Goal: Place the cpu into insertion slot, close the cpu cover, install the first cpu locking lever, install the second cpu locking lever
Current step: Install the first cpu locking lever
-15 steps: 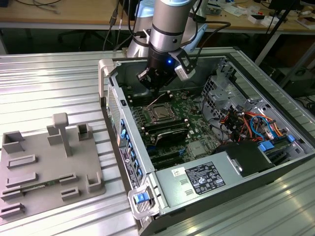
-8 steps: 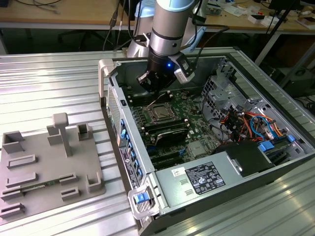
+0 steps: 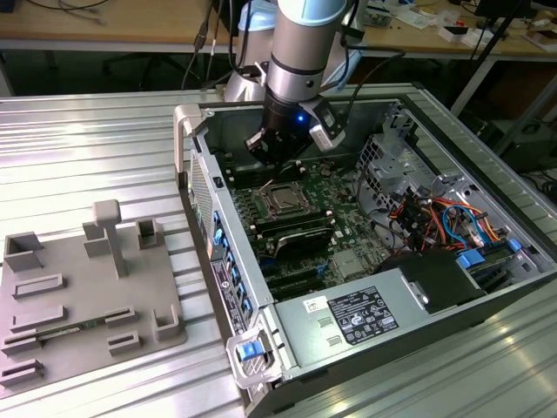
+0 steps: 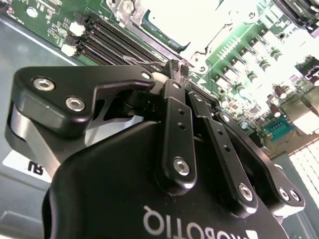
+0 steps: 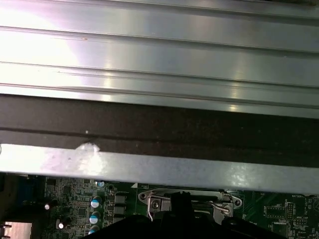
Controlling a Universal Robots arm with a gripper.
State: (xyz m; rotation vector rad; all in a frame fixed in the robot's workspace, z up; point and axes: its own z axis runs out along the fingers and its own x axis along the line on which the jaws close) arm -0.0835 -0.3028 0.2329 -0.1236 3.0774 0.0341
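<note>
In the exterior view the cpu (image 3: 283,199) lies flat in the insertion slot (image 3: 264,203) on the green motherboard. The cpu cover (image 3: 300,197) lies down around it like a frame. My gripper (image 3: 275,150) hangs just beyond the socket's far edge, low over the board. In the second wrist view its fingers (image 4: 175,124) are pressed together, tips (image 4: 175,67) at the socket's edge, with the cpu (image 4: 185,19) glaring bright beyond. No thin lever sits between them. The first wrist view shows the socket's metal bracket (image 5: 158,202) and a wire lever end (image 5: 223,206).
The open computer case (image 3: 196,131) surrounds the board. Black memory slots (image 3: 296,233) lie beside the socket, a grey power supply box (image 3: 357,315) sits nearer, and coloured cables (image 3: 444,218) fill the exterior view's right. A grey fixture plate (image 3: 78,287) rests on the ribbed metal table.
</note>
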